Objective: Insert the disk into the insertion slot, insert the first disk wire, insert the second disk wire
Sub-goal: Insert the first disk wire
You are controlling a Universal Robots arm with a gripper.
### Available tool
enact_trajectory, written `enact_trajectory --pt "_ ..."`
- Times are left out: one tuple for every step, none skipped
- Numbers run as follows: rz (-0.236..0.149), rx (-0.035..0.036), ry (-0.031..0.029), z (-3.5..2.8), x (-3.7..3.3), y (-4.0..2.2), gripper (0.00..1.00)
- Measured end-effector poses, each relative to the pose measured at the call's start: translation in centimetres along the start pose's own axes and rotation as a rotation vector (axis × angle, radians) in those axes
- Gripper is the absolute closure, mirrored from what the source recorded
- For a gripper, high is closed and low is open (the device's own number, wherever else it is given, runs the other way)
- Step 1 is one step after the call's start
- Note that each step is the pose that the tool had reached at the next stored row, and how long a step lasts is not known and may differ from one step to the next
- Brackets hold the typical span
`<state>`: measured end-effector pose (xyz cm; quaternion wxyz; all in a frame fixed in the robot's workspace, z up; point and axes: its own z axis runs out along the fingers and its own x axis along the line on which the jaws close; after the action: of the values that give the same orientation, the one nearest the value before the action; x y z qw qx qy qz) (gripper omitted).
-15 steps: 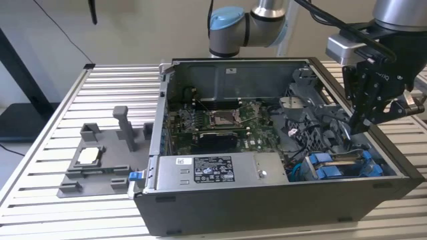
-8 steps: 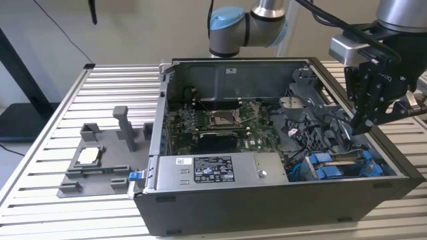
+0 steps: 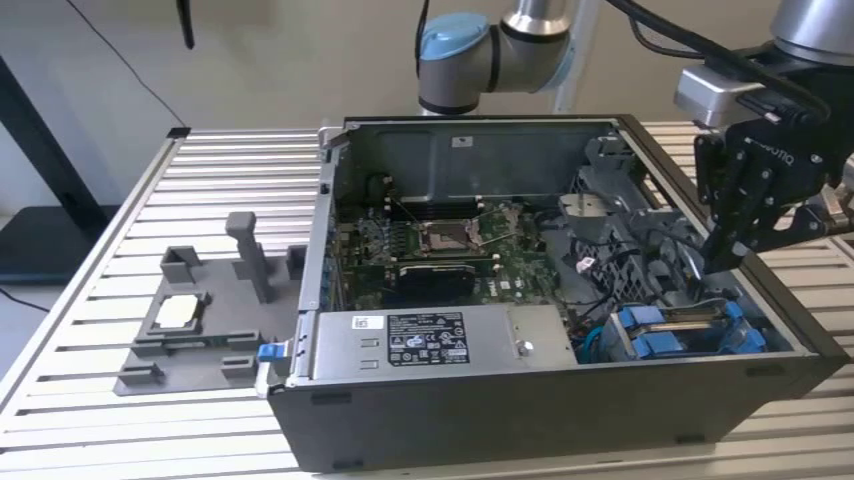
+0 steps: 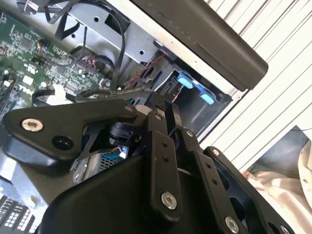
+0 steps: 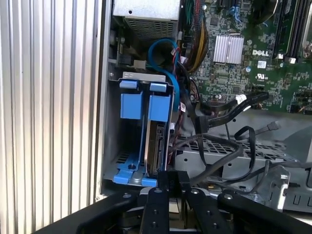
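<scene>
The disk [image 5: 157, 141] stands on edge in its blue carrier inside the insertion slot [image 5: 129, 105], a grey bay with blue rails at the case corner [image 3: 681, 330]. My gripper [image 5: 173, 176] hovers just at the disk's exposed end, its fingers pressed close together. A black disk wire [image 5: 229, 157] leads out from between them and loops over the metal cage. In the second wrist view the same wire [image 4: 112, 92] runs away from the gripper [image 4: 155, 105]. In the exterior view the gripper [image 3: 727, 262] reaches down into the case's right side.
The open computer case holds a motherboard [image 3: 454, 250], a power supply [image 3: 427, 340] and a tangle of black cables [image 5: 214, 109]. A blue cable [image 5: 163, 53] arcs above the bay. A grey fixture [image 3: 187, 320] lies on the slatted table at the exterior view's left.
</scene>
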<state>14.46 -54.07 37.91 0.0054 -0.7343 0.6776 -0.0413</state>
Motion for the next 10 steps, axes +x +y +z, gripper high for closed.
enact_trajectory --pt "0.000 -0.0073 -0.0003 0.05 0.01 -0.15 0.81" --pt "-0.001 -0.0134 -0.0009 0.12 0.01 -0.26 0.81" --pt "-0.001 -0.0186 -0.0015 0.21 0.03 -0.36 0.81" --pt "-0.001 -0.0233 -0.0017 0.29 0.05 -0.47 0.81" --pt "-0.001 -0.0276 -0.0018 0.38 0.06 -0.57 0.81" --pt "-0.001 -0.0320 -0.0021 0.47 0.07 -0.66 0.81" --pt "-0.001 -0.0366 -0.0024 0.54 0.08 -0.74 0.81" --pt "-0.001 -0.0423 -0.0029 0.61 0.09 -0.82 0.81" --pt "-0.001 -0.0501 -0.0036 0.66 0.10 -0.91 0.81" --pt "-0.001 -0.0584 -0.0041 0.69 0.12 -0.99 0.81"
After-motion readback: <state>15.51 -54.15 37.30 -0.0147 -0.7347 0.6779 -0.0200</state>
